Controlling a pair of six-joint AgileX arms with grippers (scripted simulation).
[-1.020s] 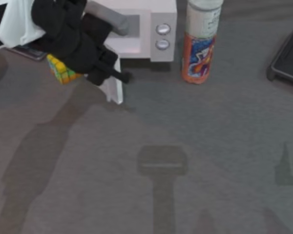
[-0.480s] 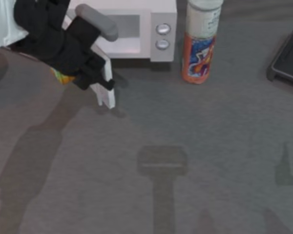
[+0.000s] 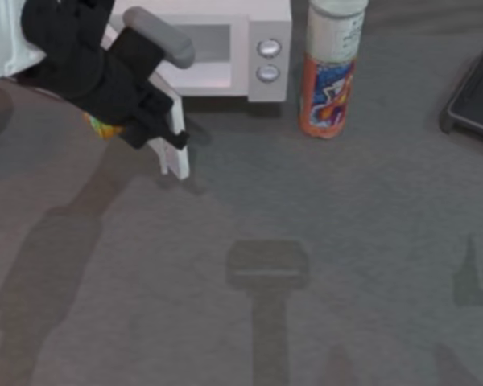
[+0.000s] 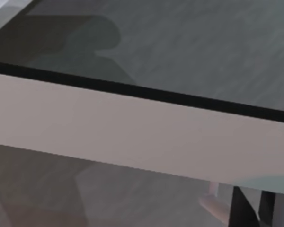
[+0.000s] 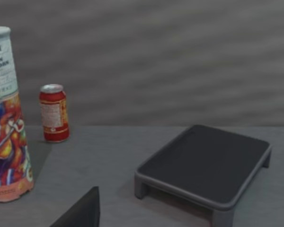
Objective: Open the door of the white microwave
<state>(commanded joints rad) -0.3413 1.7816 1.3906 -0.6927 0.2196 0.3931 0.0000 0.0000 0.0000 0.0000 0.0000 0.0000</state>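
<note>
The white microwave (image 3: 225, 48) stands at the back of the table, left of centre. Its door (image 3: 177, 157) is swung out toward the table's front, seen edge-on. My left gripper (image 3: 167, 133) is shut on the door's free edge. In the left wrist view the door (image 4: 132, 127) runs across as a white band, with dark fingers (image 4: 241, 210) below it at the lower right. My right gripper (image 5: 85, 213) is out of the top view. It sits parked near the black tray, open and holding nothing, and only one dark finger shows.
An orange-labelled bottle (image 3: 330, 72) stands just right of the microwave. A black tray (image 3: 475, 92) lies at the right edge. A colourful cube (image 3: 101, 126) is partly hidden under my left arm. A red can (image 5: 53, 113) stands behind the bottle (image 5: 2, 118).
My left gripper pulled the door's free edge leftward, so the door swung wider open. Over the last half second nothing has moved.
</note>
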